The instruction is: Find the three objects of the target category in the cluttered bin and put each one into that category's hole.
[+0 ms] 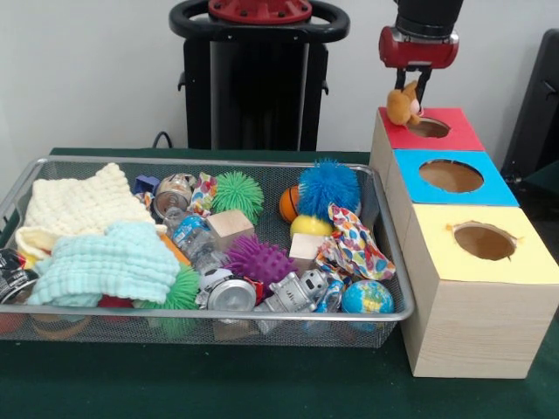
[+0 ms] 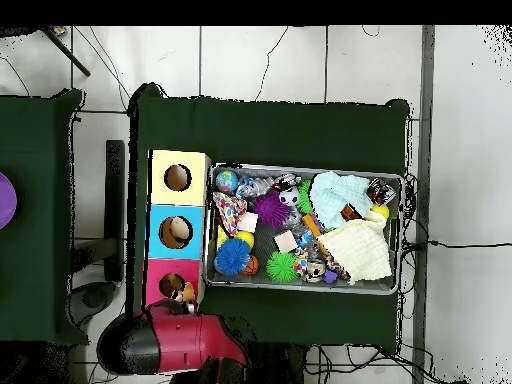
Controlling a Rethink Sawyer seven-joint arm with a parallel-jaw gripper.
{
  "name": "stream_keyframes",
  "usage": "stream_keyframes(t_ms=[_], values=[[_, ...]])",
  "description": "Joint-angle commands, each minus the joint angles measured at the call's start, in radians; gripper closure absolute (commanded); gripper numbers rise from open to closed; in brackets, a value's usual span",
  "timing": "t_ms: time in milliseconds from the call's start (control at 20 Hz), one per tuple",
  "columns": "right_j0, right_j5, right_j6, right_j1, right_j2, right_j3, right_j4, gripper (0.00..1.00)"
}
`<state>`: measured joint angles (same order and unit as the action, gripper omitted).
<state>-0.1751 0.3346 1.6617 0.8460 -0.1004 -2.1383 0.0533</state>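
Green cloth covers the bench (image 1: 262,384), white wall behind, and the pedestal (image 1: 258,78) stands dark at the far side. Down from the top comes the red and black arm, and its pincer (image 1: 413,90) is clamped on a small orange-tan plush toy (image 1: 403,105), dangling right at the edge of the hole in the red box (image 1: 454,131). Overhead, the same pincer (image 2: 183,292) sits by the red box's hole (image 2: 172,285), the toy just beside the opening. Next in the row, touching, the blue box (image 1: 498,188), then the yellow box (image 1: 524,262) nearest the camera, each with a round hole on top.

Alongside the boxes lies the cluttered bin (image 1: 218,312), a wide wire-mesh tray, and it is packed: a cream knitted cloth (image 1: 83,205) and a mint cloth (image 1: 109,266) heaped at one end, a blue spiky ball (image 1: 328,186), a green spiky ball (image 1: 238,194), a purple spiky ball (image 1: 258,260), a small globe ball (image 1: 367,298) in the corner, a crushed can (image 1: 229,294), a wooden block (image 1: 231,224), a patterned cloth (image 1: 354,249)
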Motion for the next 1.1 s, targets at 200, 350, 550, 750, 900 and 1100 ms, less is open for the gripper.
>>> stream_keyframes(t_ms=[200, 350, 550, 750, 900, 1100], values=[[0.046, 0.053, 0.198, -0.004, 0.031, 0.094, 0.070, 1.00], [0.037, 0.095, 0.196, 0.010, 0.022, 0.110, 0.074, 1.00], [0.027, 0.122, 0.195, 0.016, 0.011, 0.125, 0.074, 1.00], [0.022, 0.139, 0.196, 0.021, 0.007, 0.132, 0.073, 1.00], [0.019, 0.159, 0.198, 0.025, 0.004, 0.142, 0.073, 1.00], [0.013, 0.164, 0.205, 0.021, 0.005, 0.150, 0.074, 1.00]])
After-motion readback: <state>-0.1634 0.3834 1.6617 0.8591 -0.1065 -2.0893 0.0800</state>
